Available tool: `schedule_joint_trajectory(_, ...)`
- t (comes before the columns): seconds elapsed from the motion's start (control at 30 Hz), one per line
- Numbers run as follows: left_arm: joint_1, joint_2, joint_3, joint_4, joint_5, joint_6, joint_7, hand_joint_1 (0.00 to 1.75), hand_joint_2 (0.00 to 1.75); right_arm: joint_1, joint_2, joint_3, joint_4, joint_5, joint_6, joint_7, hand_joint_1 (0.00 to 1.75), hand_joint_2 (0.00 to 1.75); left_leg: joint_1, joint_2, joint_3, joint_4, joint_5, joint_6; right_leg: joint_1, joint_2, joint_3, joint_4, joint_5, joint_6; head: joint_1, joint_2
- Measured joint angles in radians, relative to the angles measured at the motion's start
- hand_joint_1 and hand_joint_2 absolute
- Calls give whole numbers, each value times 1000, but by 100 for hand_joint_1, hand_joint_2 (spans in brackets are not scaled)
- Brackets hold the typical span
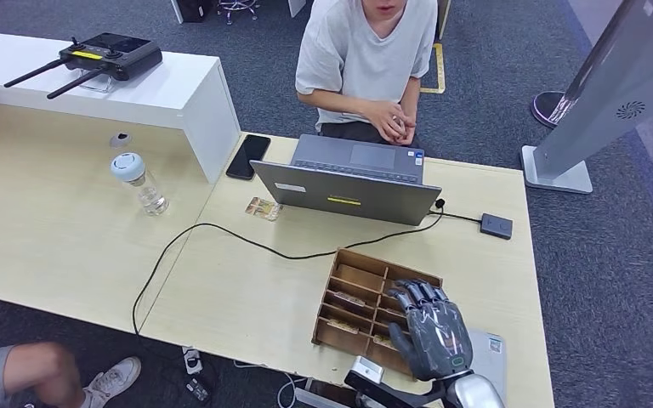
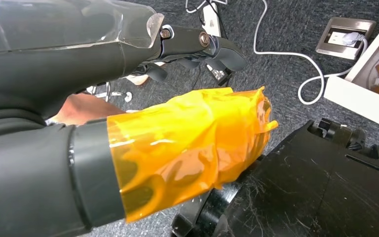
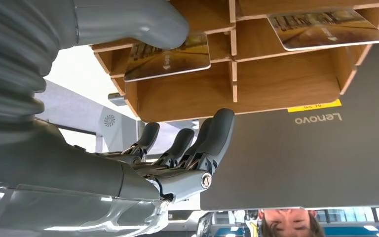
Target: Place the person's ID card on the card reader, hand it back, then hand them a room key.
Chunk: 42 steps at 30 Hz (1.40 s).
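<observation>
Now my right hand (image 1: 429, 327) hovers over wooden tray (image 1: 350, 265) of key cards, fingers apart, holding nothing. Thumb (image 3: 128, 22) sits just by one key card (image 3: 168, 57) in its slot; touching or not, can't tell. Looks like room key step. Small card (image 1: 263, 208) lies on table (image 1: 238, 289) by laptop (image 1: 349, 189); ID card maybe, can't be sure. Reader (image 1: 496, 225) sits right of laptop. Next: lower hand, pinch one key card, lift, reach to person (image 1: 366, 59). My left hand (image 2: 187, 148) hangs low, wrapped in orange film; open or closed, can't tell.
</observation>
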Motion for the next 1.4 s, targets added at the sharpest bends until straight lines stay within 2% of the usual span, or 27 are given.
schedule_joint_trajectory(0.37, 1, 0, 0, 0, -7, -4, 0, 0, 0, 0, 0, -24, 10, 10, 0, 8, 71, 175, 0, 0, 0, 0, 0, 0, 0, 0, 0, 0, 0, 0, 0, 0)
schedule_joint_trajectory(0.63, 1, 0, 0, 0, -8, -5, 0, 0, 0, 0, 0, -46, 10, 14, -1, 8, 66, 175, 0, 0, 0, 0, 0, 0, 0, 0, 0, 0, 0, 0, 0, 0)
schedule_joint_trajectory(1.07, 1, 0, 0, 0, -8, -6, 0, 0, 0, 0, 0, -64, 10, 18, -1, 9, 72, 175, 0, 0, 0, 0, 0, 0, 0, 0, 0, 0, 0, 0, 0, 0)
schedule_joint_trajectory(1.17, 1, 0, 0, 0, -8, -6, 0, 0, 0, 0, 0, -65, 10, 18, -1, 9, 84, 175, 0, 0, 0, 0, 0, 0, 0, 0, 0, 0, 0, 0, 0, 0)
schedule_joint_trajectory(1.23, 1, 0, 0, 0, -8, -6, 0, 0, 0, 0, 0, -65, 10, 18, -1, 9, 97, 175, 0, 0, 0, 0, 0, 0, 0, 0, 0, 0, 0, 0, 0, 0)
schedule_joint_trajectory(1.3, 1, 0, 0, 0, -8, -5, 0, 0, 0, 0, 0, -65, 10, 18, -1, 9, 120, 175, 0, 0, 0, 0, 0, 0, 0, 0, 0, 0, 0, 0, 0, 0)
schedule_joint_trajectory(1.37, 2, 0, 0, 0, -8, -5, 0, 0, 0, 0, 0, -65, 10, 18, -1, 9, 136, 175, 0, 0, 0, 0, 0, 0, 0, 0, 0, 0, 0, 0, 0, 0)
schedule_joint_trajectory(1.4, 2, 0, 0, 0, -8, -5, 0, 0, 0, 0, 0, -66, 10, 18, -1, 9, 138, 175, 0, 0, 0, 0, 0, 0, 0, 0, 0, 0, 0, 0, 0, 0)
